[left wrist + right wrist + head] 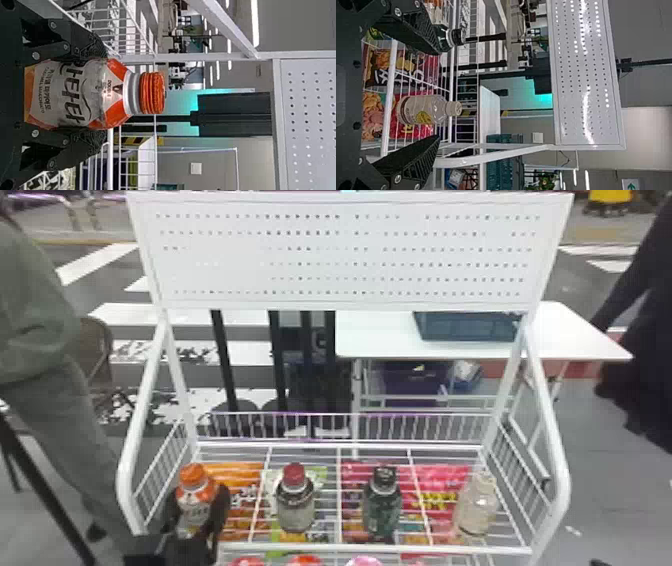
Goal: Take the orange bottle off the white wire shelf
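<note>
The orange bottle [192,510] is upright between the left gripper's [199,497] fingers, over the left front part of the white wire shelf [340,495]; whether its base touches the wires I cannot tell. The two fingers pinch its body from opposite sides, leaving the ribbed orange cap [152,93] well past their tips. The left arm comes in low at the bottom edge of the head view, its fingers aimed inward over the shelf, roughly level. The bottle's wrap is white with orange patches, large dark lettering and a smaller line of print.

The wire side rail [160,475] runs near the outer finger. On the inner side, a gap separates the other finger from the red-capped bottle [295,507]; farther along stand the dark bottle [382,510] and then the pale bottle [477,502]. The front rail [375,548] passes beside the left gripper. The perforated white panel [340,255] is above and beyond the fingers.

The right gripper [440,95] has its fingers spread wide, pointing toward the shelf. The pale bottle, its label marked in yellow, appears between them with space on both sides.
</note>
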Robot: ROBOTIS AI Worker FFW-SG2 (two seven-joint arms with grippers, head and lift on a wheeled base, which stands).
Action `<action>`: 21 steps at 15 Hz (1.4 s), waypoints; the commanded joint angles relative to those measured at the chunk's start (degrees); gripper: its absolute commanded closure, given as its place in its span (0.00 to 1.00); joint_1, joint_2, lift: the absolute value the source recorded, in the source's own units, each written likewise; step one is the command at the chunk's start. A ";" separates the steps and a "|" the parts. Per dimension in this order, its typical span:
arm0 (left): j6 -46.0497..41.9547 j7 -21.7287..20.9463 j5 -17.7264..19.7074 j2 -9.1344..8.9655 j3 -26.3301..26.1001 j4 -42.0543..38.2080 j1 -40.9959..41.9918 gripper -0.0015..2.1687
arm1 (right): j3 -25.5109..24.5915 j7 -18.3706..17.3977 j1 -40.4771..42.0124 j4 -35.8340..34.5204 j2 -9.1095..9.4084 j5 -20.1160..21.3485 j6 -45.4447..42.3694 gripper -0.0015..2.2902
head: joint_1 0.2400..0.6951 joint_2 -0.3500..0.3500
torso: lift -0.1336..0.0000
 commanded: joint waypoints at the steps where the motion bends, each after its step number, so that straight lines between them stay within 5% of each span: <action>1: 6.71 -0.02 -0.34 0.04 0.20 -12.42 5.66 0.32 | 0.21 0.00 -0.41 0.44 -0.04 0.09 0.00 0.07 | 0.57 0.50 | 1.00; 9: 18.67 -1.87 -1.04 0.83 2.13 -49.59 30.53 0.32 | 0.65 0.00 -1.47 1.94 -0.12 -0.09 0.00 0.07 | 0.57 0.50 | 1.00; 13: 11.46 -1.16 -1.48 1.97 3.19 -50.39 35.72 0.32 | 1.26 0.00 -1.82 2.20 -0.30 -0.27 0.00 0.07 | 0.57 0.50 | 1.00; 21: 12.86 -0.55 -1.39 2.06 4.24 -53.20 38.44 0.32 | 1.26 0.09 -0.50 1.23 -0.12 -0.18 -0.18 0.07 | 0.57 0.50 | 1.00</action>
